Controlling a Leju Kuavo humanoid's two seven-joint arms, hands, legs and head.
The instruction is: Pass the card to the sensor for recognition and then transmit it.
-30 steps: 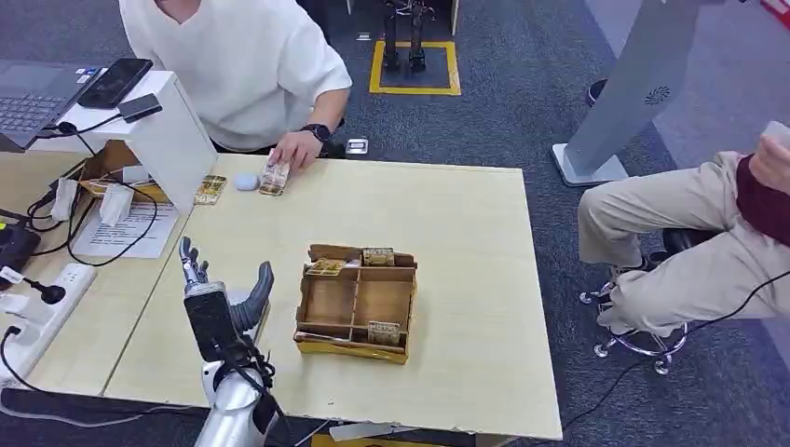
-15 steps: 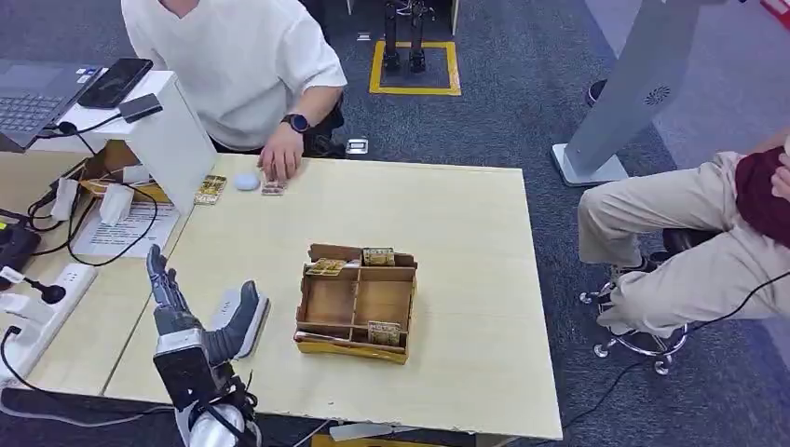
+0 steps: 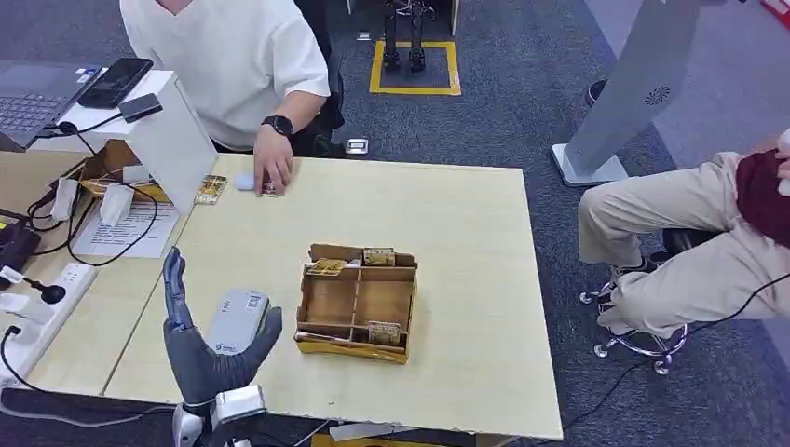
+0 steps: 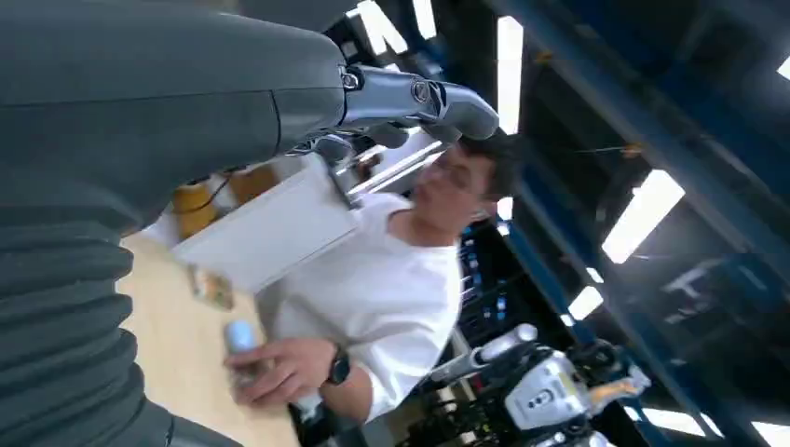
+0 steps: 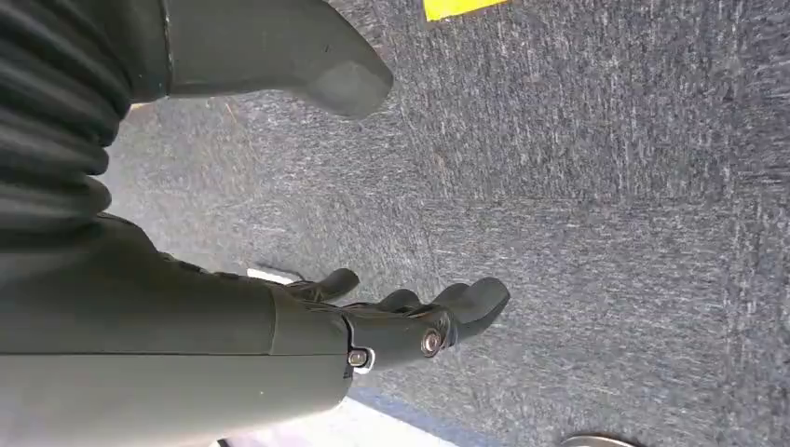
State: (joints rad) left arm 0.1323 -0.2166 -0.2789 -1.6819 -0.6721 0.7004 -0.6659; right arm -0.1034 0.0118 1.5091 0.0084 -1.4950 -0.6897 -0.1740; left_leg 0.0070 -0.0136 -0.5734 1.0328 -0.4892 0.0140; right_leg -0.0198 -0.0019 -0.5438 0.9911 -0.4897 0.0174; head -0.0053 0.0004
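Note:
A wooden compartment box (image 3: 357, 303) stands mid-table with gold cards in it: one at its far left corner (image 3: 327, 267), one at its back wall (image 3: 377, 256), one at its front (image 3: 384, 331). A grey flat sensor device (image 3: 237, 320) lies just left of the box. My left hand (image 3: 199, 346) is raised at the table's near edge beside the sensor, fingers spread upward and holding nothing; its fingers (image 4: 421, 97) also appear in the left wrist view. My right hand (image 5: 279, 345) hangs over blue carpet with its fingers apart and nothing in it.
A person in white (image 3: 233, 65) sits across the table, one hand (image 3: 271, 171) on cards beside a small white puck (image 3: 244, 182). Another card (image 3: 210, 189) lies near a white stand (image 3: 163, 135). Cables and a power strip (image 3: 37, 312) lie left. A seated person's legs (image 3: 671, 223) are right.
My left hand has drawn back toward the table's near edge and turned, uncovering the grey sensor. The person's hand slid left along the far edge toward the white puck.

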